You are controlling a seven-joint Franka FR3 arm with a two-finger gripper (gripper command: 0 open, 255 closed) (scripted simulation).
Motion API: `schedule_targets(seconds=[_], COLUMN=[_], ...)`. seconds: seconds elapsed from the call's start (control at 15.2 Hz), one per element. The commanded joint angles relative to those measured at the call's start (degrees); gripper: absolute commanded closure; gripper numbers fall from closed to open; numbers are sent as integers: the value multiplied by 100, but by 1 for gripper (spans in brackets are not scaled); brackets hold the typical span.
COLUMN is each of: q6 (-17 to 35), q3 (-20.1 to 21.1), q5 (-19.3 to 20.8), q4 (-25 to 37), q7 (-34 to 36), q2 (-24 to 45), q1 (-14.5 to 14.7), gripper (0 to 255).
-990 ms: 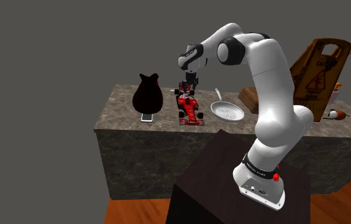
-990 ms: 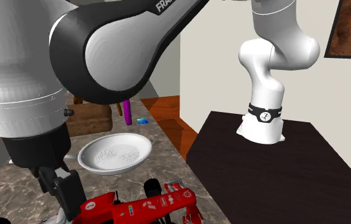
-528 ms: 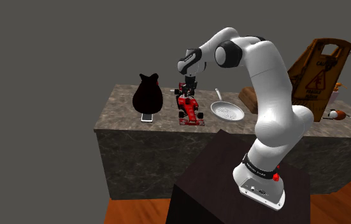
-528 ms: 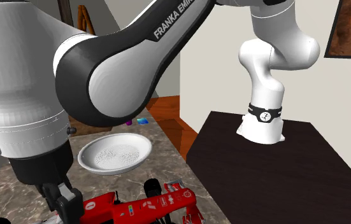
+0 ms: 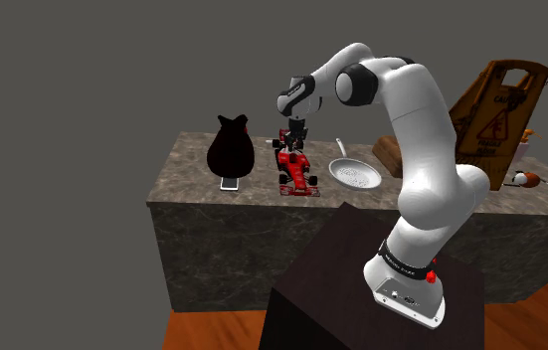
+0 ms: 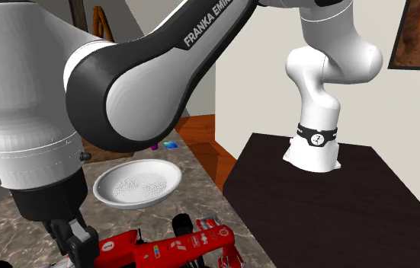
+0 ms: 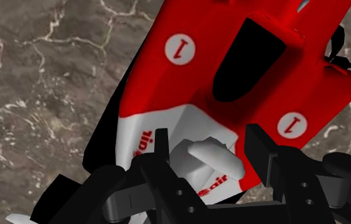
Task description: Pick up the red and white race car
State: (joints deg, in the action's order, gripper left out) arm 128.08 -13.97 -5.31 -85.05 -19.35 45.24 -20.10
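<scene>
Straddling the far end of the race car (image 5: 295, 171), the gripper (image 7: 209, 143) hangs low over the stone counter (image 5: 192, 187) with its jaws apart. One black finger stands on each side of a white raised part next to the dark cockpit opening, and neither is visibly pressing on it. The car sits on the counter between a black stuffed animal (image 5: 230, 149) and a white pan (image 5: 355, 175), lying lengthwise toward the counter's near edge in the shoulder view. The main risk, as I judge it, is the shape being clasped. That white part looks rounded and sloping, so closing fingers could ride up it and squeeze the car out instead of holding it. The hold is also near one end, not over the middle. A lift from here might therefore let the long red body droop, swing or twist out of the jaws. Because the car stands on wheels, one finger touching before the other could roll or turn it on the smooth stone, spoiling the alignment. A hard shove could send it toward the pan just beside it.
</scene>
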Motion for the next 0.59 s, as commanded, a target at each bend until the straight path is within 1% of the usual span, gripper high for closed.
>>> schedule_targets(seconds=[0.0,0.53], q6=[8,-381], q3=[2,-55], q5=[-2,61], q4=[-3,16], q7=[-5,-5], q2=[8,-365], q1=[-3,37], gripper=[255,255])
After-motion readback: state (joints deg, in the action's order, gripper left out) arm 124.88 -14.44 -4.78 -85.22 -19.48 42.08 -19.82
